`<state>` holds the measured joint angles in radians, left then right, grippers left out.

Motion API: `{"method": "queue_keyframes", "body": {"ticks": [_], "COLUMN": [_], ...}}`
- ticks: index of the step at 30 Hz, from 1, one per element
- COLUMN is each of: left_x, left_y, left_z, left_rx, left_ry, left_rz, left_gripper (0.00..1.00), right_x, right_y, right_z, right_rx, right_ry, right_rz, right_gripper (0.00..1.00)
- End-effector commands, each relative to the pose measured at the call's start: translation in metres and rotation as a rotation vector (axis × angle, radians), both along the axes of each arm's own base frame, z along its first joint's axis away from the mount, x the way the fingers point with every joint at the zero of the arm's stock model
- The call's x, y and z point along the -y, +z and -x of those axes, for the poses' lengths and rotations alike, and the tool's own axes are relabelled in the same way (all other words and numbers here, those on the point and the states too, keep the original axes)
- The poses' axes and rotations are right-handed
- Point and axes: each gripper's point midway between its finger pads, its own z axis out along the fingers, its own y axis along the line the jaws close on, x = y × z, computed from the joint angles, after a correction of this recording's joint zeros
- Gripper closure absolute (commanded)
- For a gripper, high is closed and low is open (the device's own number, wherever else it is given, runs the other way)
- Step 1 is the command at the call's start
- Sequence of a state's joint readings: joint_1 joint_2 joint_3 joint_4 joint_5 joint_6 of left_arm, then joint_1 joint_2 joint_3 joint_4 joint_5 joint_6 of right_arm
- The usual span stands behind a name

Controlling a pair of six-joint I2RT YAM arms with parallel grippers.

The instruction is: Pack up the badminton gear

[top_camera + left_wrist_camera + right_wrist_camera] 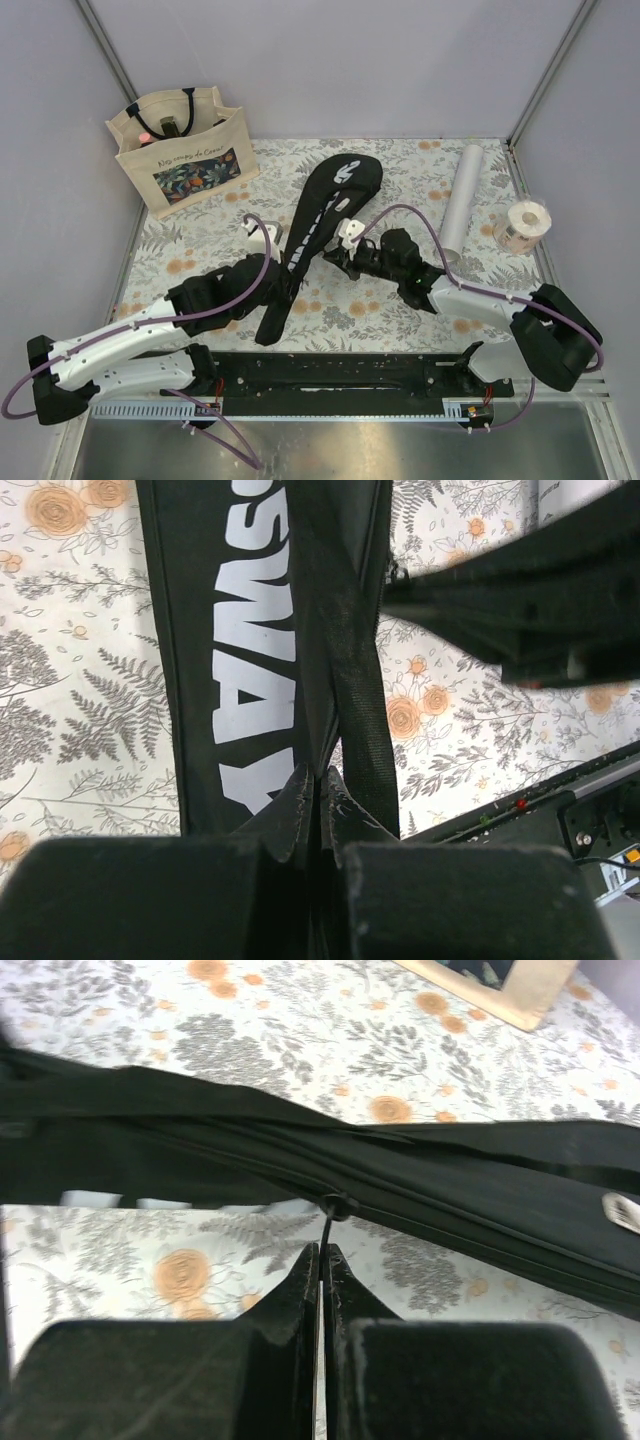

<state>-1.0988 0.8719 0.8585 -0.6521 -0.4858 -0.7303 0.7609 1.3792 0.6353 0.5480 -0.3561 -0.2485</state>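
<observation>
Even diffuse overhead light, soft shadows on counter (350,320). Top view sharp; wrist views blur at fingers (290,825).

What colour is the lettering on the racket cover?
White on the black cover; clearest in left wrist view.

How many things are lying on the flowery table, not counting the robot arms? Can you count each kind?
black racket cover: 1
white tube: 1
tote bag: 1
tape roll: 1
Total: 4

Matt black woven-cloth cover (335,195), smooth white tube (462,195), matt floral-print table surface (400,165)
</observation>
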Motion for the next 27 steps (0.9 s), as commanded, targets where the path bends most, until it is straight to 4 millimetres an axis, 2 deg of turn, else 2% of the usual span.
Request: {"method": "queue_keyframes", "body": {"ticks": [1, 3, 4, 6, 11, 14, 17, 22, 27], "left_x": [0.028, 0.034, 0.036, 0.038, 0.029, 0.02, 0.017, 0.026, 0.033], "left_y": [0.02, 0.018, 0.018, 0.017, 0.022, 0.029, 0.028, 0.021, 0.012], "left_z": [-0.017, -0.02, -0.02, -0.02, -0.011, -0.002, 0.007, 0.022, 0.02], "left_rx": [0.044, 0.039, 0.039, 0.027, 0.025, 0.05, 0.053, 0.023, 0.065], "left_ry": [-0.047, -0.066, -0.077, -0.094, -0.139, -0.179, -0.249, -0.39, -0.404], "left_rz": [0.13, 0.133, 0.134, 0.129, 0.094, 0.087, 0.052, 0.005, -0.117], "left_gripper": [1.0, 0.99, 0.94, 0.86, 0.55, 0.46, 0.4, 0.37, 0.39], "right_x": [-0.007, -0.013, -0.015, -0.019, -0.018, -0.018, -0.019, -0.018, -0.018], "right_y": [0.013, 0.016, 0.017, 0.024, 0.033, 0.032, 0.036, 0.041, 0.043], "right_z": [0.035, 0.038, 0.037, 0.034, 0.026, 0.023, 0.023, 0.022, 0.019], "right_rx": [-0.028, -0.062, -0.084, -0.126, -0.165, -0.186, -0.199, -0.201, -0.21], "right_ry": [0.065, 0.06, 0.042, 0.018, -0.048, -0.069, -0.069, -0.081, -0.096], "right_rz": [-0.055, -0.073, -0.086, -0.121, -0.184, -0.174, -0.184, -0.198, -0.199], "right_gripper": [1.0, 1.0, 1.0, 1.0, 1.0, 1.0, 1.0, 1.0, 1.0]}}
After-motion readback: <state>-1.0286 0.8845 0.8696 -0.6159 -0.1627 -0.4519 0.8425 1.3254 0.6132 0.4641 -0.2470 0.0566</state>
